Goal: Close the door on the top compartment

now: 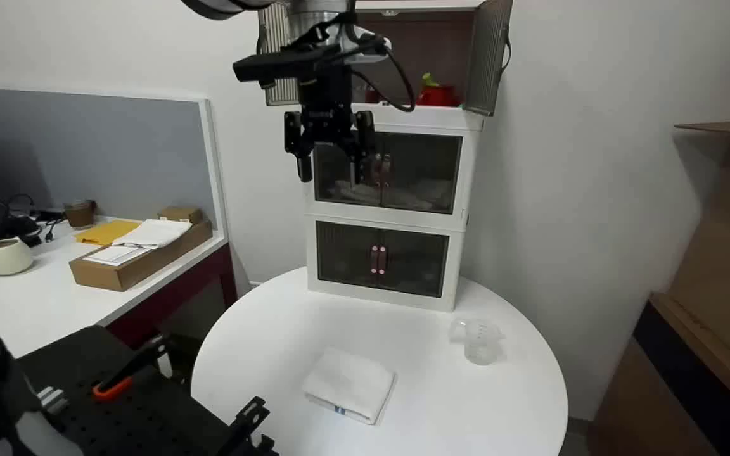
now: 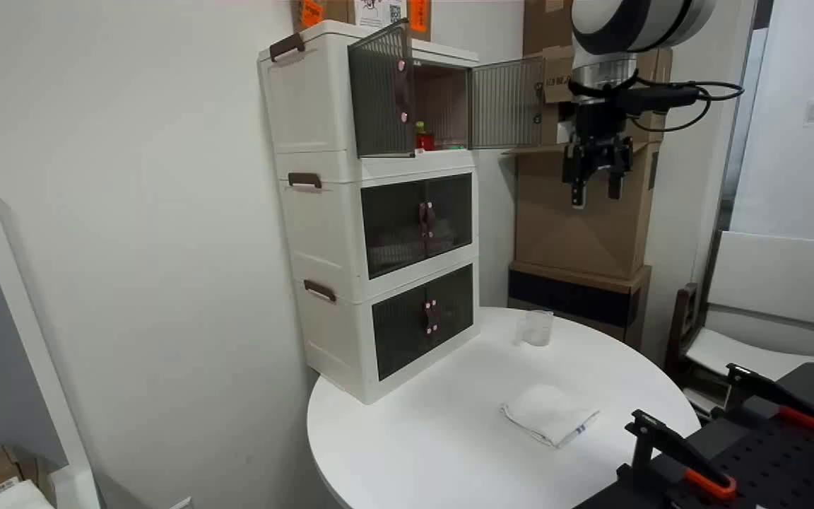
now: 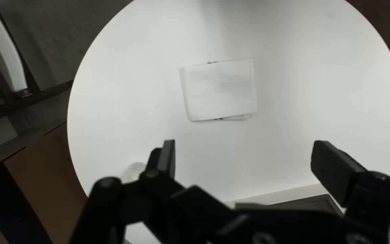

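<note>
A round white worktop [image 2: 442, 438] carries the white cabinet [image 2: 329, 230], a wall [image 2: 188, 283] behind it. The cabinet's top compartment [image 2: 308, 106] has both panels of its door [image 2: 381, 99] swung outward. In front of the cabinet lies a folded cloth [image 2: 552, 416]; near one cabinet corner is a clear cup [image 2: 538, 329]. A desk [image 1: 29, 304] stands to one side, cardboard boxes [image 2: 569, 240] to the other. Before the cabinet hang the fingers [image 3: 333, 169], wide apart, holding nothing.
</note>
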